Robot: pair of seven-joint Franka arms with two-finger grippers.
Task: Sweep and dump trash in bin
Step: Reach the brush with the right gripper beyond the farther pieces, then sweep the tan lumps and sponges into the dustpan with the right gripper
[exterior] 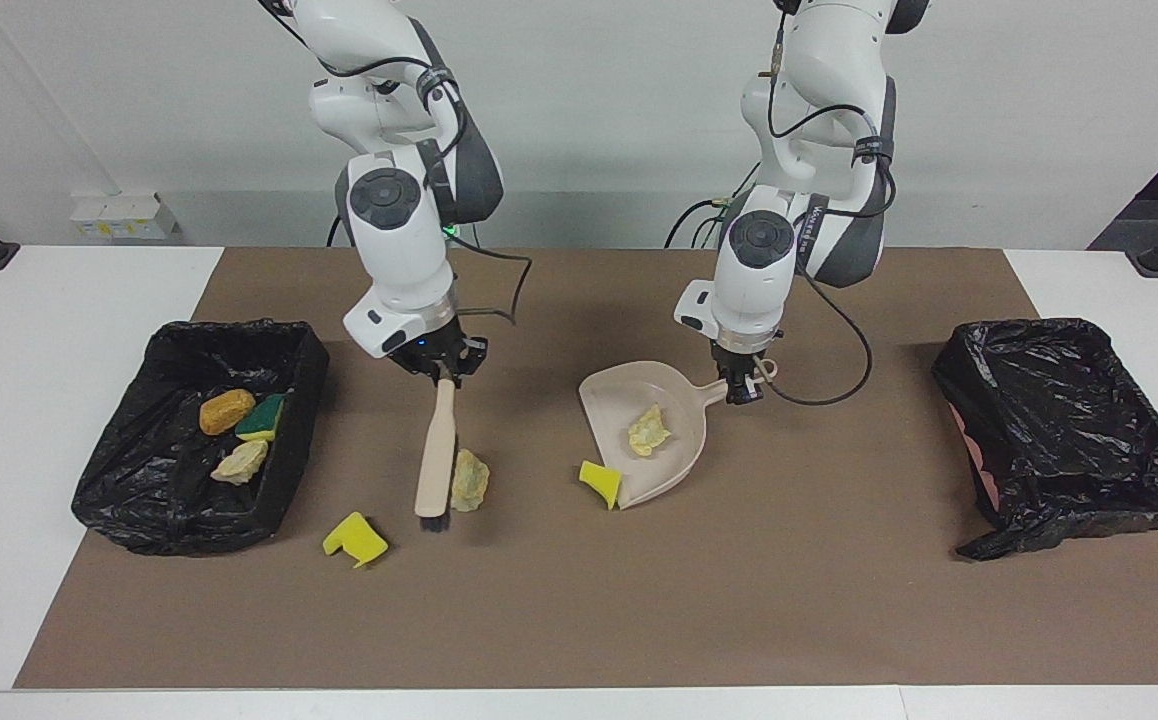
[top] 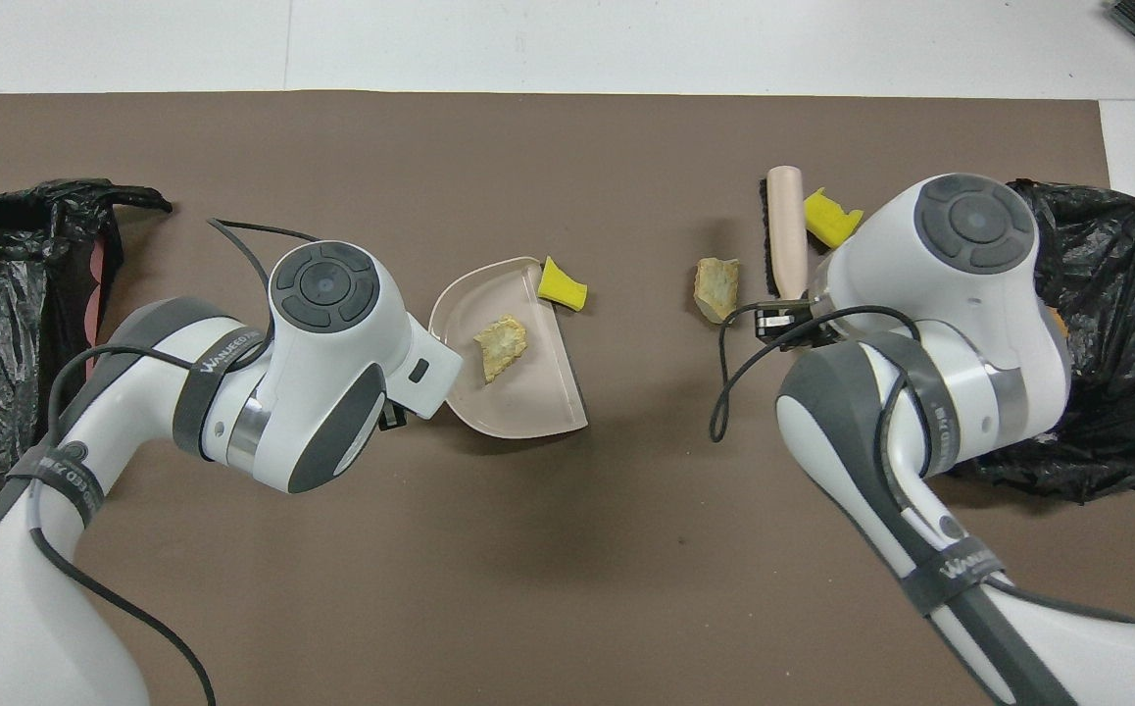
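The bench (exterior: 69, 290) wears a brown mat (exterior: 579, 620), with a black-lined bin (exterior: 189, 500) at the right arm's end and a second lined bin (exterior: 1069, 430) at the left arm's end. The right arm leans out with its wrist pointing down, right claw (exterior: 442, 372) clamped on the handle of the beige brush (exterior: 436, 455), which hangs bristles-down just beside a pale rock-like lump (exterior: 468, 481). The left arm bends steeply down, left claw (exterior: 742, 388) pinched tight on the handle of the beige dustpan (exterior: 679, 420). One pale lump (exterior: 648, 430) sits in the pan and a yellow sponge piece (exterior: 601, 481) lies against its lip. Another yellow sponge piece (exterior: 355, 538) lies on the mat near the first bin. Inside that bin: an orange-brown lump (exterior: 226, 410), a green-and-yellow sponge (exterior: 261, 418), a pale lump (exterior: 240, 462).
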